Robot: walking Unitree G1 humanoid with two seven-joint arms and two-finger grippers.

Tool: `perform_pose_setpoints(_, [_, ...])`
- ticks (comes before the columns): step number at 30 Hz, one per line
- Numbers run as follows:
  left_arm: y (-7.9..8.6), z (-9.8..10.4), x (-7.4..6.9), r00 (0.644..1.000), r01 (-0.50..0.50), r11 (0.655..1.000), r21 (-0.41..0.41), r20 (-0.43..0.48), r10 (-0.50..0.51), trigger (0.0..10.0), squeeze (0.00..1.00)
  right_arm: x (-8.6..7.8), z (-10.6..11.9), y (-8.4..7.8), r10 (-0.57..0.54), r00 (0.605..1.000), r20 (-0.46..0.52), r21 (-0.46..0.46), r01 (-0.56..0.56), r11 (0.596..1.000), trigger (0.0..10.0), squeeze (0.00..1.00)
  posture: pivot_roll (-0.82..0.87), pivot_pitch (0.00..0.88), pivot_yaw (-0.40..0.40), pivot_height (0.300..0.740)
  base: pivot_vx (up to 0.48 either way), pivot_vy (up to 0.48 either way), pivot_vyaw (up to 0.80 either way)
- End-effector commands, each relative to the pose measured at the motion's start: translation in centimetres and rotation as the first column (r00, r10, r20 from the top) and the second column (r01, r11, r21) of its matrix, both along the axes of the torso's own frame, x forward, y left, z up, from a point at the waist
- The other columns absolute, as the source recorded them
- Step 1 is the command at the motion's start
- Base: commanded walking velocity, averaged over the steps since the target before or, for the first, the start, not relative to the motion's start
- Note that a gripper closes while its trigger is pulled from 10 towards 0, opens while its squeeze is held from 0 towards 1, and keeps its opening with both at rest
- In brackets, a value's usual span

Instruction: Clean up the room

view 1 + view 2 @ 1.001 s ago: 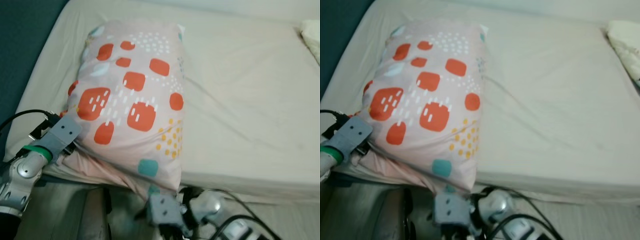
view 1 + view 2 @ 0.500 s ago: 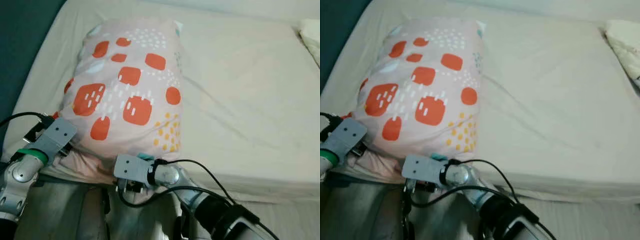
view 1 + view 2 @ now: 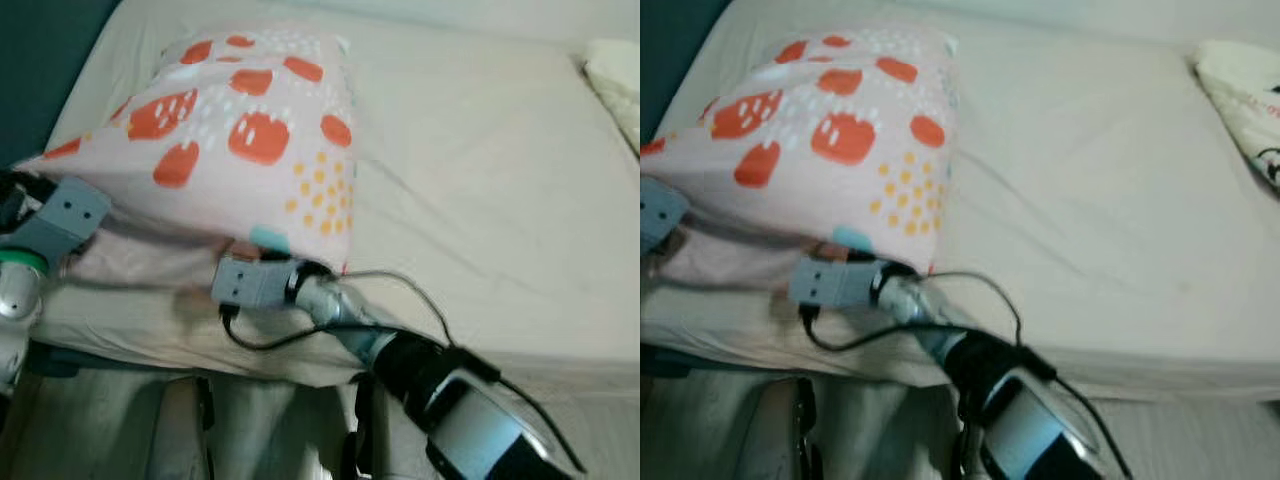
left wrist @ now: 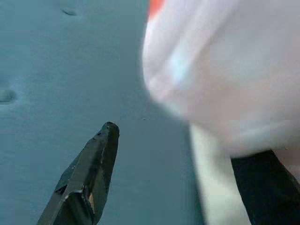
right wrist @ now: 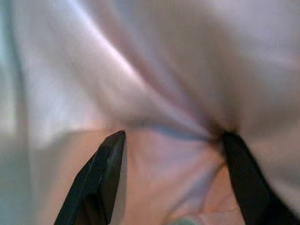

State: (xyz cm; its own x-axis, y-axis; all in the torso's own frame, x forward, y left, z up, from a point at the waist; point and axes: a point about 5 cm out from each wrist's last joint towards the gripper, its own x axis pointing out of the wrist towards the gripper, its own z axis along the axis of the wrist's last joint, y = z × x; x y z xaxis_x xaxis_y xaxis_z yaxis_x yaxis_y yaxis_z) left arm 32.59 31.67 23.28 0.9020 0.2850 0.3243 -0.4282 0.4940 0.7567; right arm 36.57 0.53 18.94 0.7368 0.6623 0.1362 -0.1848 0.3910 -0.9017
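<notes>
A pink pillow (image 3: 240,110) with orange patches lies at the left end of the bed (image 3: 480,180), its near edge lifted off the sheet. My right gripper (image 5: 173,136) is open and pushed under that near edge, with pink fabric bunched between its fingers. The right arm's grey wrist block (image 3: 245,282) sits just below the pillow. My left gripper (image 4: 178,145) is open at the pillow's left corner, and the pillow presses against one finger (image 4: 262,183). The left arm's wrist block (image 3: 65,215) is tucked under that corner.
A cream cloth (image 3: 1240,90) lies at the bed's far right corner. Beyond the bed's left side is a dark teal surface (image 3: 40,50). The mattress's front edge (image 3: 150,330) drops to a pale floor (image 3: 100,430) by my legs.
My right arm has come up from below the mattress edge and slid under the pillow. The pillow's near edge has risen and the pillow has shifted further onto the bed. My left arm rose with it.
</notes>
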Motion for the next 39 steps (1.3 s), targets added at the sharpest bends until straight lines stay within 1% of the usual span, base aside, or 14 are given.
perform_pose_setpoints(1, [-0.5,-0.2,-0.2,0.999,0.034,0.995,0.089,0.024,-0.036,10.0,0.0,0.6,1.1,-1.5,-0.059,0.988,0.142,0.045,0.053,0.998,10.0,0.0,0.11,0.26,-0.043,0.579,0.0,0.0,0.0])
perform_pose_setpoints(5, [-1.8,-2.5,-0.5,0.993,0.114,0.985,0.132,-0.057,-0.108,10.0,0.0,0.2,-0.7,-2.4,-0.052,0.991,0.124,0.022,0.049,0.999,10.0,0.0,0.1,0.263,-0.04,0.579,0.0,0.0,0.0])
perform_pose_setpoints(8, [-2.1,-4.9,-0.9,0.981,0.142,0.98,0.137,-0.148,-0.121,10.0,0.0,-0.8,-3.0,-2.7,-0.007,0.999,0.038,0.005,0.007,1.0,10.0,0.0,0.1,0.266,-0.038,0.579,0.0,0.0,0.0])
perform_pose_setpoints(9, [-2.2,-6.2,-1.2,0.974,0.142,0.981,0.132,-0.194,-0.115,10.0,0.0,-1.7,-4.5,-2.7,0.043,0.998,-0.046,0.013,-0.042,0.999,10.0,0.0,0.09,0.266,-0.039,0.579,0.0,0.0,0.0])
perform_pose_setpoints(12, [-2.2,-7.0,-1.5,0.969,0.14,0.982,0.128,-0.222,-0.109,10.0,0.0,-2.3,-5.5,-2.8,0.079,0.992,-0.099,0.023,-0.077,0.997,10.0,0.0,0.09,0.266,-0.039,0.579,0.0,0.0,0.0])
perform_pose_setpoints(13, [-2.2,-9.1,-2.1,0.955,0.124,0.983,0.133,-0.284,-0.082,10.0,0.0,-4.7,-8.4,-2.9,0.204,0.948,-0.245,0.036,-0.201,0.979,10.0,0.0,0.08,0.267,-0.039,0.579,0.0,0.0,0.0])
perform_pose_setpoints(14, [-2.1,-9.5,-2.2,0.954,0.113,0.984,0.136,-0.292,-0.069,10.0,0.0,-5.6,-9.3,-3.1,0.244,0.928,-0.281,0.034,-0.244,0.969,10.0,0.0,0.07,0.266,-0.039,0.579,0.0,0.0,0.0])
perform_pose_setpoints(19, [-1.4,-9.8,-2.5,0.963,0.038,0.991,0.127,-0.27,-0.002,10.0,0.0,-7.6,-10.7,-3.5,0.321,0.88,-0.35,0.049,-0.325,0.944,10.0,0.0,0.06,0.259,-0.036,0.579,0.0,0.0,0.0])
perform_pose_setpoints(28, [0.9,-9.7,-3.4,0.964,-0.092,0.989,0.114,-0.238,0.117,10.0,0.0,-8.4,-10.8,-4.4,0.368,0.846,-0.386,0.058,-0.376,0.925,10.0,0.0,0.06,0.249,-0.034,0.579,0.0,0.0,0.0])
perform_pose_setpoints(30, [1.6,-9.5,-4.4,0.965,-0.098,0.992,0.084,-0.236,0.115,10.0,0.0,-8.2,-10.0,-6.2,0.367,0.841,-0.398,0.042,-0.383,0.923,10.0,0.0,0.07,0.241,-0.033,0.579,0.0,0.0,0.0])
perform_pose_setpoints(32, [1.4,-7.9,-6.5,0.989,-0.074,0.997,0.034,-0.126,0.078,10.0,0.0,-7.6,-7.2,-9.0,0.351,0.838,-0.417,0.112,-0.336,0.935,10.0,0.0,0.09,0.235,-0.027,0.579,0.0,0.0,0.0])
perform_pose_setpoints(34, [1.3,-7.3,-7.3,0.994,-0.071,0.997,0.023,-0.079,0.072,10.0,0.0,-7.5,-6.3,-9.7,0.357,0.832,-0.425,0.148,-0.325,0.934,10.0,0.0,0.09,0.235,-0.027,0.579,0.0,0.0,0.0])
perform_pose_setpoints(36, [0.3,-6.5,-9.3,0.995,-0.096,0.995,0.01,0.011,0.096,10.0,0.0,-7.3,-3.8,-11.1,0.373,0.813,-0.448,0.26,-0.281,0.924,10.0,0.0,0.1,0.232,-0.022,0.579,0.0,0.0,0.0])
perform_pose_setpoints(39, [-0.8,-5.9,-10.6,0.991,-0.11,0.994,-0.021,0.074,0.111,10.0,0.0,-7.3,-2.3,-12.7,0.369,0.801,-0.472,0.283,-0.259,0.923,10.0,0.0,0.1,0.23,-0.023,0.579,0.0,0.0,0.0])
